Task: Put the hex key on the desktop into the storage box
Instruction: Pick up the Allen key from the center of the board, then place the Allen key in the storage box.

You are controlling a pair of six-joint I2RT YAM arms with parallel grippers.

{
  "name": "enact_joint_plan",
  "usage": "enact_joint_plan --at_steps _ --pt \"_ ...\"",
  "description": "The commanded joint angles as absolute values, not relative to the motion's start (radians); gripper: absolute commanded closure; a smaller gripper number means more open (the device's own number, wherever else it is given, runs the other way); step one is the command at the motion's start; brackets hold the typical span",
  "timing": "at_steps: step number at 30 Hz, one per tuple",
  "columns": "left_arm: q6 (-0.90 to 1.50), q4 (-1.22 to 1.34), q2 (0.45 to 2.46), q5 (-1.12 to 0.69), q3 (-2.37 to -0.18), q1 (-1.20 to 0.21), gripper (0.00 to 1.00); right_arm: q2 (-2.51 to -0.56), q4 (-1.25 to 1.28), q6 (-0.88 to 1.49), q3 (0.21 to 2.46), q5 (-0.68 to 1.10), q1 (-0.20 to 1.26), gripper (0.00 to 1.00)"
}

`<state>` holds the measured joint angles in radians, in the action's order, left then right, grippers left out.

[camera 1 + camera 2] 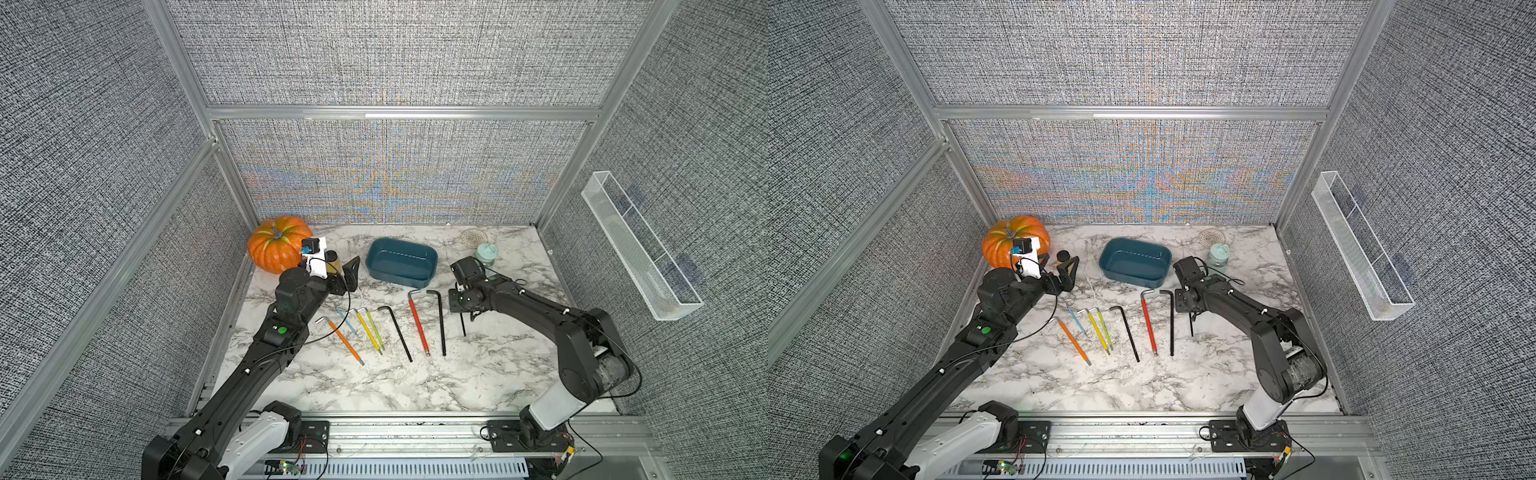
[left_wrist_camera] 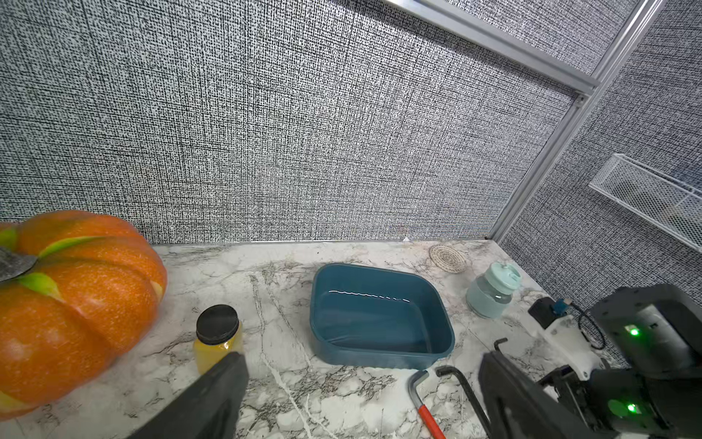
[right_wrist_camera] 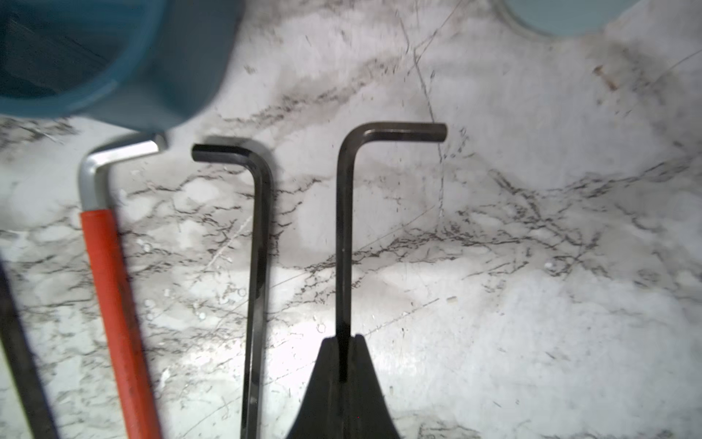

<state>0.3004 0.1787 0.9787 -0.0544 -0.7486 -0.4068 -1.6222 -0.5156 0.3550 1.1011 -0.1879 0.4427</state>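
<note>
**Top views.** The right end effector point(image 1: 461, 311) points down at the bench point(image 1: 478, 374), jaws closed on a black hex key point(image 1: 463, 326). Only the key's near end shows below the wrist. Whether it is clear of the bench cannot be told. Seven more keys lie in a row to its left, the nearest of them a black key point(image 1: 441, 324). The box point(image 1: 399, 280) stands just beyond and left of the held key and is empty. The left end effector point(image 1: 353, 274) hangs left of the box, jaws wide, holding nothing.

**Left wrist view.** The fingers point(image 2: 212, 395) stand far apart with nothing between them. The box interior is bare.

**Right wrist view.** The jaws pinch the long shaft around its middle. The bend and short arm project far, with the short arm pointing right. The black key lies parallel just beside it, not touching. The red key point(image 3: 102, 266) lies beyond that, its tip at the box wall.

**Hazards.**
- The pinch is thin, so the free length may droop or twist in transit.
- A drooping short arm could catch the near rim of the box.
- Low leftward travel would cross the black and red keys and could drag them.
- The left end effector is close to the box, so keep it parked.
- The box is shallow, so a high release may bounce the key out.
</note>
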Motion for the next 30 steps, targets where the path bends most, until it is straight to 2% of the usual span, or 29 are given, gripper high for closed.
enact_joint_plan --at_steps 1,16,30 --pt "0.313 0.192 0.974 -0.064 -0.757 -0.408 0.00 -1.594 -0.546 0.326 1.131 -0.223 0.449 1.00" --pt "0.321 0.192 0.990 -0.077 -0.786 -0.414 0.00 -1.579 -0.574 0.213 1.335 -0.254 0.481 1.00" --pt "0.313 0.183 1.000 -0.071 -0.797 -0.420 0.00 -1.896 -0.542 -0.074 1.682 -0.295 0.507 1.00"
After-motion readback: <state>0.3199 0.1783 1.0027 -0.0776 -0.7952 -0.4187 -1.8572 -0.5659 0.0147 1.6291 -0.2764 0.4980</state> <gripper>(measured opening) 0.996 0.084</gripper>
